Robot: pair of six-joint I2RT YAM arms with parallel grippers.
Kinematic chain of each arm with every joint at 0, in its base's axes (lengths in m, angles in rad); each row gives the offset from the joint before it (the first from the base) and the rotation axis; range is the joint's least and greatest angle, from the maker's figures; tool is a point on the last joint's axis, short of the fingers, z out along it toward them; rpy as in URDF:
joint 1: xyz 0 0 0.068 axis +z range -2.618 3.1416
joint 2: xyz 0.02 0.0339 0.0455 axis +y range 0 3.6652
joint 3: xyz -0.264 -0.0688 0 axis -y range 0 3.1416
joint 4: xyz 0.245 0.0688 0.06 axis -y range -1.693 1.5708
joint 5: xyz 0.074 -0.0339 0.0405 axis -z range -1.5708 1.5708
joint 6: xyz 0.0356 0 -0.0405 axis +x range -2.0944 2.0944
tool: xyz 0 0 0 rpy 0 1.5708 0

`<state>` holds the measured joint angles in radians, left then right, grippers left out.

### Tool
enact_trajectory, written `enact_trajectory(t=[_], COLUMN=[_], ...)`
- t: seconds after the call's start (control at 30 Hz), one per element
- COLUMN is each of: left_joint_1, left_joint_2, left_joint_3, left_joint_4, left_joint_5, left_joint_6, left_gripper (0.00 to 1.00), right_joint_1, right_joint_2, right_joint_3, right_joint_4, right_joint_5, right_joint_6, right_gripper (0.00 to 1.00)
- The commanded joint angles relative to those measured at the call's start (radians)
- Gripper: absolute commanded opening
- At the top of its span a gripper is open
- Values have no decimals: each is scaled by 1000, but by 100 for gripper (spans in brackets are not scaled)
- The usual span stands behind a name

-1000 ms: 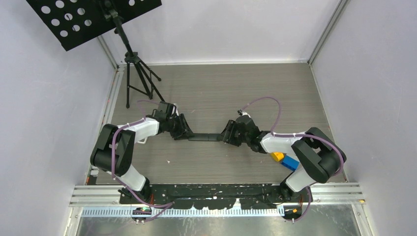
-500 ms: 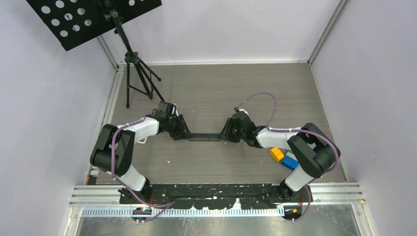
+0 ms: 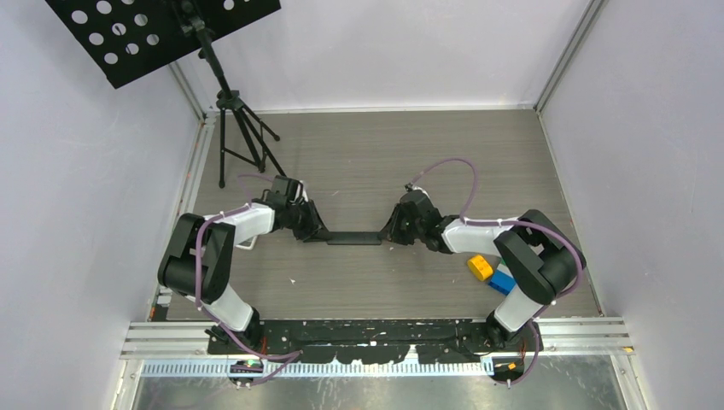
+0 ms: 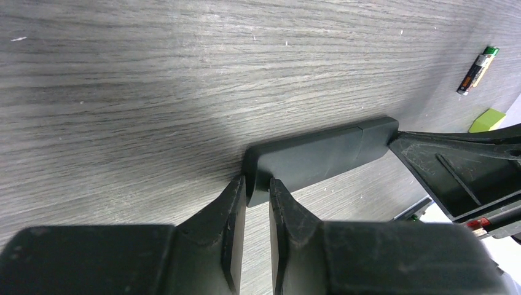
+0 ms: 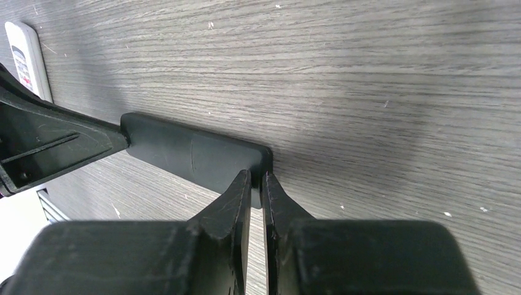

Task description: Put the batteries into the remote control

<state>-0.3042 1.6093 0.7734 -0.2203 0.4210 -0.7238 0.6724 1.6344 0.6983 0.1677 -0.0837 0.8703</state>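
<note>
The black remote control [image 3: 354,238] lies flat on the wood-grain table between my two arms. My left gripper [image 3: 318,234] is shut on its left end, as the left wrist view shows [image 4: 257,187]. My right gripper [image 3: 391,233] is shut on its right end, as the right wrist view shows [image 5: 258,181]. The remote's dark body shows in both wrist views [image 4: 319,157] [image 5: 190,153]. Two batteries lie side by side on the table beyond the right gripper. Other batteries are out of view.
A yellow block [image 3: 481,267] and a blue block [image 3: 502,281] lie beside the right arm. A lime-green block [image 4: 488,120] sits near the batteries. A white remote-like device [image 5: 24,58] lies by the left gripper. A tripod music stand [image 3: 239,141] stands at back left.
The right arm has drawn in and shifted left and back, uncovering the yellow block. Both grippers have stayed on the remote, which has barely moved.
</note>
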Motion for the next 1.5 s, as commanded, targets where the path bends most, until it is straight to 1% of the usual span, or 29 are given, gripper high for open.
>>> enact_trajectory(t=[0.0, 0.17, 0.3, 0.37, 0.43, 0.47, 0.5, 0.53, 0.6, 0.63, 0.67, 0.7, 0.8, 0.83, 0.93, 1.0, 1.07, 1.13, 1.2, 1.3, 1.47], left_joint_1=[-10, -16, -18, -17, -16, -16, -15, -13, 4, 15, 25, 36, 61, 68, 97, 122, 144, 164, 183, 213, 275], left_joint_2=[39, 48, 43, 34, 23, 17, 9, 0, -18, -34, -46, -59, -96, -106, -137, -160, -182, -201, -214, -228, -246], left_joint_3=[-33, -43, -39, -25, 2, 22, 41, 62, 100, 116, 128, 140, 176, 188, 219, 232, 241, 246, 253, 260, 254], left_joint_4=[46, 77, 76, 64, 36, 15, -13, -35, -88, -107, -123, -138, -197, -218, -275, -311, -340, -366, -393, -425, -434], left_joint_5=[34, 55, 50, 39, 18, 2, -22, -47, -100, -120, -137, -155, -219, -247, -304, -332, -343, -341, -325, -300, -242], left_joint_6=[-14, -29, -31, -29, -18, -8, 3, 17, 37, 43, 49, 53, 64, 68, 73, 72, 73, 76, 81, 92, 121], left_gripper=[16, 14, 14, 14, 16, 17, 19, 22, 30, 35, 40, 46, 65, 69, 81, 87, 91, 93, 93, 93, 93], right_joint_1=[46, 104, 145, 147, 146, 145, 145, 142, 133, 127, 122, 121, 121, 121, 121, 122, 124, 130, 133, 136, 148], right_joint_2=[75, 129, 142, 130, 97, 77, 52, 30, -11, -25, -32, -36, -12, 1, 54, 96, 130, 166, 203, 242, 279], right_joint_3=[25, 62, 97, 104, 118, 130, 142, 154, 181, 199, 217, 238, 306, 325, 382, 421, 449, 476, 515, 547, 576], right_joint_4=[11, 32, 28, 8, -55, -98, -146, -189, -262, -286, -306, -322, -357, -360, -353, -368, -382, -419, -473, -532, -543], right_joint_5=[-12, -9, 2, 17, 61, 98, 142, 172, 209, 205, 188, 171, 112, 99, 19, -10, -37, -67, -95, -115, -85], right_joint_6=[23, 45, 46, 39, 5, -19, -49, -82, -149, -192, -246, -297, -427, -467, -601, -678, -760, -852, -961, -1040, -1064], right_gripper=[13, 13, 13, 14, 17, 21, 27, 36, 50, 55, 75, 81, 84, 84, 85, 87, 92, 95, 96, 96, 95])
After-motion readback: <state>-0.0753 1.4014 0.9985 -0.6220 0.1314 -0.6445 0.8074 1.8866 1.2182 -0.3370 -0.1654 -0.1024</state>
